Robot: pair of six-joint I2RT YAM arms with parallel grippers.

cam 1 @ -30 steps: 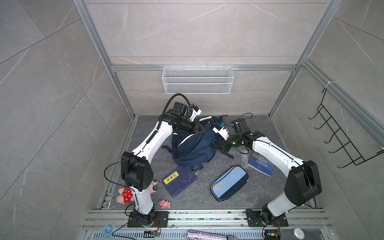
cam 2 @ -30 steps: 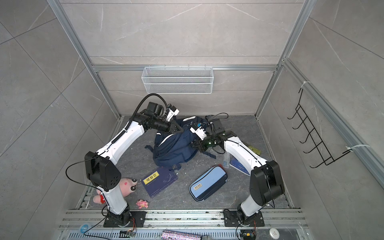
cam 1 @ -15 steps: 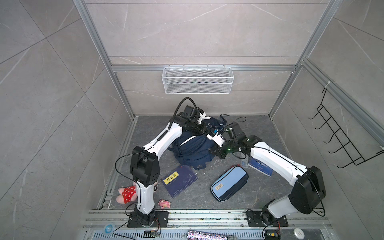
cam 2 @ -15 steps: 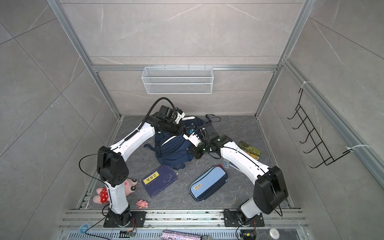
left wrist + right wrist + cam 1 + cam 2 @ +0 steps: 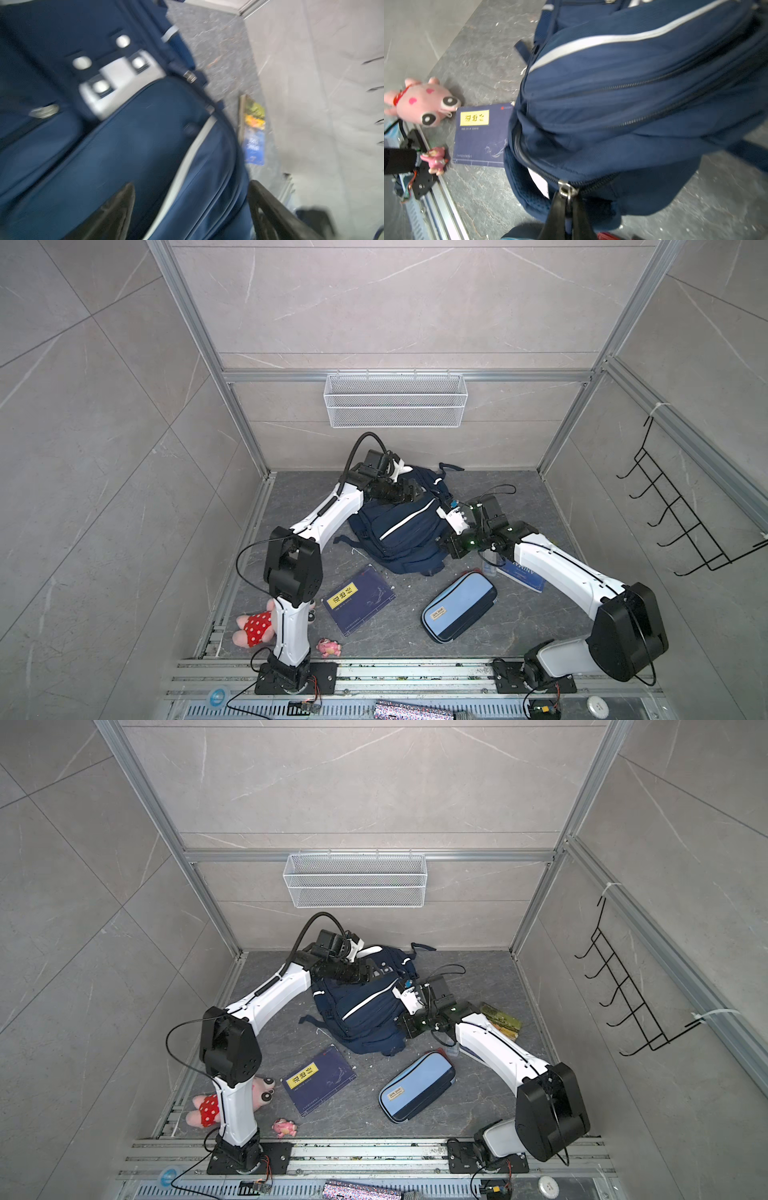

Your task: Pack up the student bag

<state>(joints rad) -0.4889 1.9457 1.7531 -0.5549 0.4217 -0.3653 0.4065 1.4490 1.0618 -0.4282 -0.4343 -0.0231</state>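
Note:
The student bag (image 5: 403,526) (image 5: 361,1011) is a navy backpack with white stripes, lying on the grey floor between my two arms. My left gripper (image 5: 411,493) (image 5: 191,186) hovers open over the bag's top end, near its grey dotted patch (image 5: 122,83). Navy fabric (image 5: 145,145) shows between the wide-apart fingers. My right gripper (image 5: 451,549) (image 5: 568,197) is at the bag's near right corner. It is shut on the metal zip pull (image 5: 566,190) of the main zip, and a white label (image 5: 538,182) shows in the gap beside it.
A navy book with a yellow label (image 5: 359,599) and a light-blue pencil case (image 5: 457,608) lie in front of the bag. A blue book (image 5: 521,572) lies under my right arm, with a green-yellow book (image 5: 500,1019) behind it. Pink plush toys (image 5: 253,626) sit front left. A wire basket (image 5: 395,400) hangs on the back wall.
My left gripper has gone from shut to open at the bag's top end. My right gripper has moved toward the front, still shut on the zip pull.

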